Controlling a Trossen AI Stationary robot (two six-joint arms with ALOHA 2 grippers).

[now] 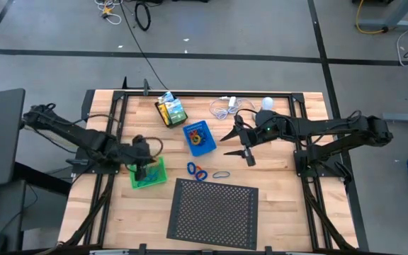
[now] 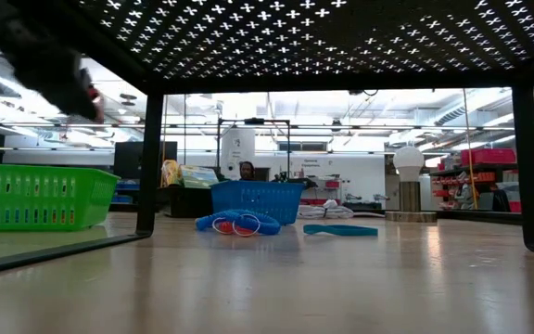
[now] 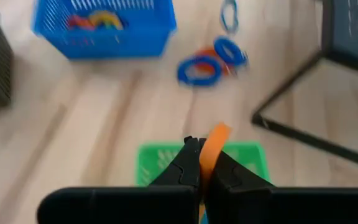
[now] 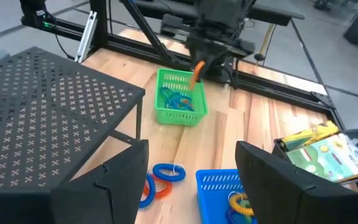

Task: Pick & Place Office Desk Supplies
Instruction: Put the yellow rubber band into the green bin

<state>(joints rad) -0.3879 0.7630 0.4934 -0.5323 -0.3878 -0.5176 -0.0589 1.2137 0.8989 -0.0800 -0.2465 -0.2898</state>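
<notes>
My left gripper (image 3: 201,163) is shut on an orange loop (image 3: 213,146) and hovers just above the green tray (image 1: 149,176), which holds blue-green items (image 4: 178,99). My right gripper (image 4: 191,180) is open and in the air near the blue tray (image 1: 198,137), which has yellow and red pieces inside. Blue and orange loops (image 1: 197,171) and a single blue loop (image 1: 221,174) lie flat on the table. A yellow-green crayon box (image 1: 170,110) sits in a black tray near the far edge. My left gripper pinches the orange loop between its two fingers (image 3: 188,163); the strip (image 3: 211,152) stands out beyond the fingertips. The fingers point down toward the green tray. The loop (image 4: 196,74) is lifted clear above the tray; how much of it lies behind the fingers is hidden.
A large black perforated sheet on legs (image 1: 214,209) stands at the near middle. A white coiled cable (image 1: 225,106) and a white bulb on a round base (image 1: 266,104) are at the far edge. Black frame rails (image 1: 299,152) run along both sides.
</notes>
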